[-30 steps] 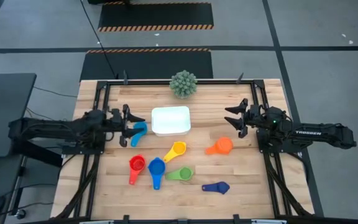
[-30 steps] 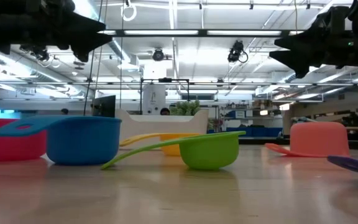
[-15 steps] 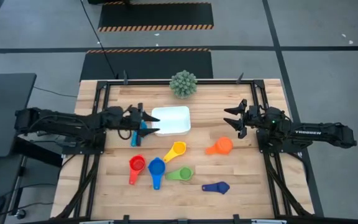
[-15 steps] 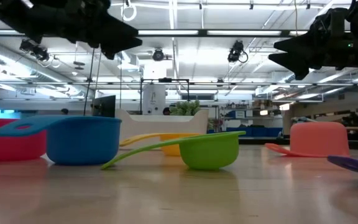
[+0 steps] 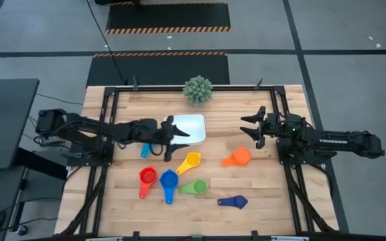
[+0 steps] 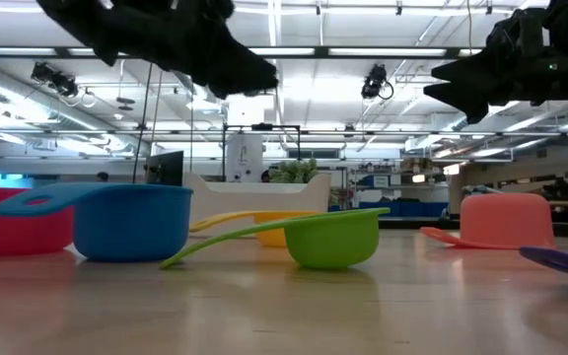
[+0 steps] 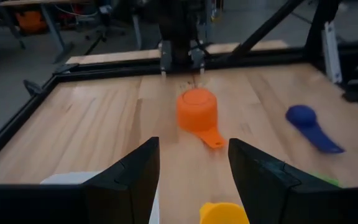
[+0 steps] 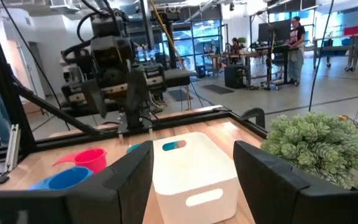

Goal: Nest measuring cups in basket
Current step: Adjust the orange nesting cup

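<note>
My left gripper hangs open above the near left corner of the white basket and touches nothing. Beside the arm, the light blue cup lies left of the basket. The yellow cup, red cup, blue cup, green cup and dark blue cup lie on the table near the basket. The orange cup sits mouth down to the right. My right gripper waits open, raised right of the basket.
A spiky green plant stands at the far edge behind the basket. A black frame rail runs along the table's sides. Bare wood lies between the basket and the right gripper. People stand in the room beyond.
My left gripper has travelled toward the table's right, from beside the light blue cup to above the basket's near left corner, staying open and raised. The cups and basket have kept their places.
</note>
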Action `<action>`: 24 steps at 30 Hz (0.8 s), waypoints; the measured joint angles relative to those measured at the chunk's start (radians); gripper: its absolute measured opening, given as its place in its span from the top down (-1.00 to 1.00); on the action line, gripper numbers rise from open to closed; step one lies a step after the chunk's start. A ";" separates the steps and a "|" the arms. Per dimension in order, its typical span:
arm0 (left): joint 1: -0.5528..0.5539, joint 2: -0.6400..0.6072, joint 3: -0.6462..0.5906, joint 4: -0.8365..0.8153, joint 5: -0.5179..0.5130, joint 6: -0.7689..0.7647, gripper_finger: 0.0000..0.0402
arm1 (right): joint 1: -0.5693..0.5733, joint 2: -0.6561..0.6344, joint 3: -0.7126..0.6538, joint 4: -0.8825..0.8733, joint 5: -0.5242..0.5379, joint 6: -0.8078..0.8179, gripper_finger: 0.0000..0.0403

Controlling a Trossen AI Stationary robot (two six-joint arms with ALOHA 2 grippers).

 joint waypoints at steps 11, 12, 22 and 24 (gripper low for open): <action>-0.007 0.254 0.232 -0.111 0.000 0.062 0.02 | 0.000 0.000 0.001 -0.064 0.013 0.032 -0.14; -0.007 0.274 0.253 -0.127 0.000 0.075 0.02 | 0.000 0.000 0.001 -0.065 0.010 0.031 -0.14; -0.040 0.481 0.481 -0.263 -0.007 0.230 0.02 | 0.043 -0.005 0.001 -0.072 0.041 0.007 -0.14; -0.046 0.517 0.518 -0.289 -0.017 0.254 0.02 | 0.042 -0.009 0.001 -0.072 0.042 0.006 -0.14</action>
